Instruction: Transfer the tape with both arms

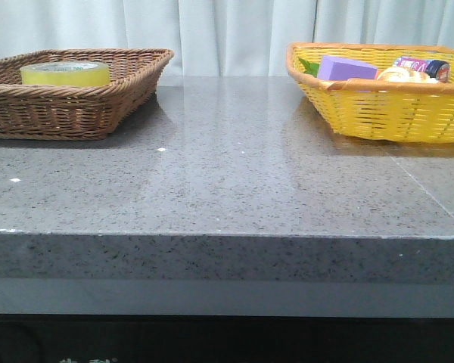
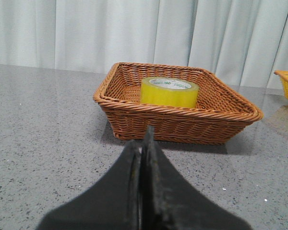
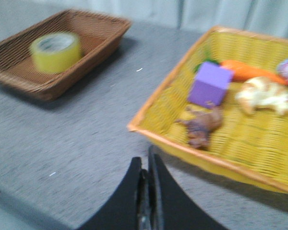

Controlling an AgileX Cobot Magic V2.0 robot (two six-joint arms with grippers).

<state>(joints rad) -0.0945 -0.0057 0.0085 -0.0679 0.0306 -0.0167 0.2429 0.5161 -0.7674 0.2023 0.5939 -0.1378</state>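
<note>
The tape is a squat yellow roll standing in the brown wicker basket at the table's back left. In the left wrist view the tape sits in the basket straight ahead of my left gripper, which is shut and empty, hovering over the table short of the basket. The right wrist view shows the tape far off. My right gripper is shut and empty high above the table, short of the yellow basket. Neither arm appears in the front view.
The yellow basket at the back right holds a purple box, a carrot, a pale food item and a brownish item. Grey speckled tabletop lies between the baskets. White curtain behind.
</note>
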